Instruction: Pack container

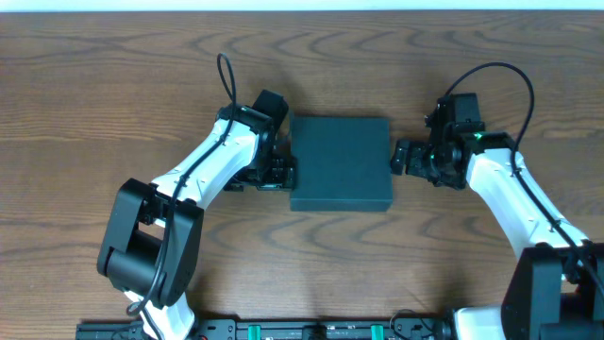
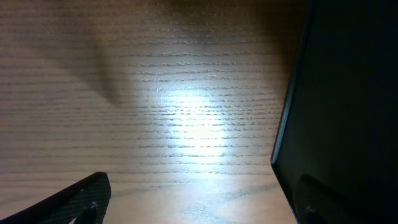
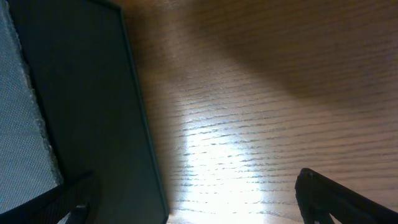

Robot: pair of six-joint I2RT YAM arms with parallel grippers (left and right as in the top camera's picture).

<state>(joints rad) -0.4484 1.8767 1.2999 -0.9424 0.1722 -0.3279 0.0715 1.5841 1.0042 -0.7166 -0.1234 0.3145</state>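
The container point(image 1: 340, 162) is a dark teal-black square box with its lid down, lying in the middle of the table. My left gripper point(image 1: 281, 172) is open at its left edge; in the left wrist view point(image 2: 199, 211) one finger is in front of the container's side wall point(image 2: 348, 93) and the other over bare wood. My right gripper point(image 1: 404, 157) is open at its right edge; in the right wrist view point(image 3: 199, 205) one finger is in front of the container's wall point(image 3: 81, 93), the other over the table. Neither gripper holds anything.
The wooden table point(image 1: 113, 85) stretches on all sides of the container. A pale grey mesh surface point(image 3: 18, 137) shows at the left edge of the right wrist view. The arm bases point(image 1: 311, 331) sit along the front edge.
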